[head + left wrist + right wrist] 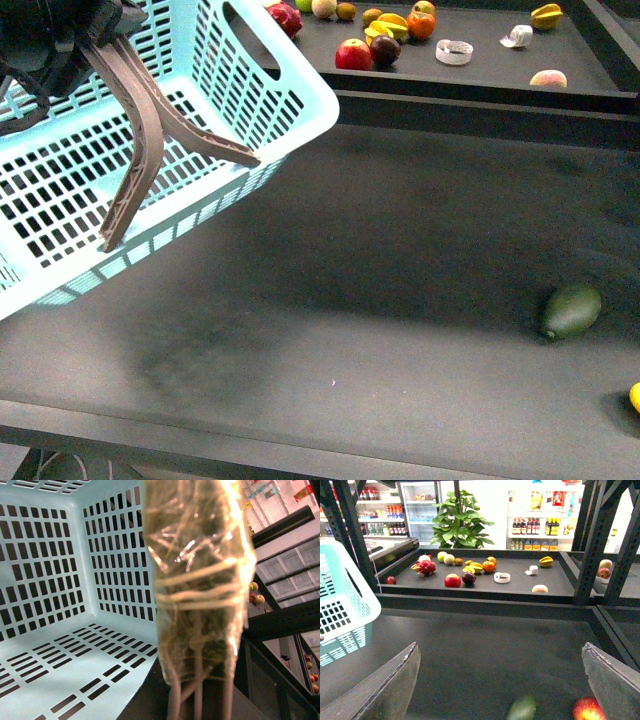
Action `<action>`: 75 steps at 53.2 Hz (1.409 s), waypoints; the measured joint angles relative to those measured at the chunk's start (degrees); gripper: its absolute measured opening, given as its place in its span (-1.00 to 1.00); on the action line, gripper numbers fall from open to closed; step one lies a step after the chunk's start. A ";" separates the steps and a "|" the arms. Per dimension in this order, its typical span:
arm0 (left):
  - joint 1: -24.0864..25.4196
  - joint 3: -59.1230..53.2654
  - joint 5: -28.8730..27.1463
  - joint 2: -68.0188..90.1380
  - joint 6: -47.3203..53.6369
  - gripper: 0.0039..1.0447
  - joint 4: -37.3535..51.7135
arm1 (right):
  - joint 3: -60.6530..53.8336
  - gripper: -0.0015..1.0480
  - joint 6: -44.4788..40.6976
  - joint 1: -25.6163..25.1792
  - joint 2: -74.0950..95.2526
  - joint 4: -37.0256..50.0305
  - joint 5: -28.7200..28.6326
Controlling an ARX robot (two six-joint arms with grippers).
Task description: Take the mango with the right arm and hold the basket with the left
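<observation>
The pale turquoise basket (pixel 200 110) hangs tilted at the upper left, my left gripper's grey-brown fingers over it. My left gripper (pixel 95 25) is shut on the basket at its top edge. In the left wrist view a tape-wrapped finger (pixel 200 580) blocks the middle, with the basket's slotted inside (pixel 60 580) behind it. A yellow sliver at the table's right edge looks like the mango (pixel 635 397), mostly cut off. My right gripper (pixel 500 647) stands open above the dark table, fingers (pixel 395 680) wide apart and nothing between them. The basket (pixel 340 605) is off to its side.
A dark green egg-shaped fruit (pixel 571 311) lies on the table's right part, seen blurred as the green fruit (pixel 522 709) beside a red-and-yellow fruit (pixel 587 710). A raised back tray (pixel 480 80) holds several fruits. Black frame posts (pixel 600 540) stand beside it.
</observation>
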 joint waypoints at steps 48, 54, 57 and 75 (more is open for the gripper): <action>-12.17 -13.14 3.85 -16.37 30.84 -0.89 0.63 | 0.02 0.84 0.00 0.00 0.00 0.00 0.02; -12.37 -12.94 5.11 -16.61 30.45 -0.89 -2.27 | 0.00 0.84 0.00 0.00 0.00 0.00 0.02; -12.63 -12.72 5.86 -16.63 29.92 -0.89 -4.22 | 0.00 0.84 0.00 0.00 0.00 0.00 0.00; -14.47 -10.99 7.54 -16.57 26.10 -0.89 -8.09 | 0.00 0.84 0.00 0.00 0.00 0.00 0.00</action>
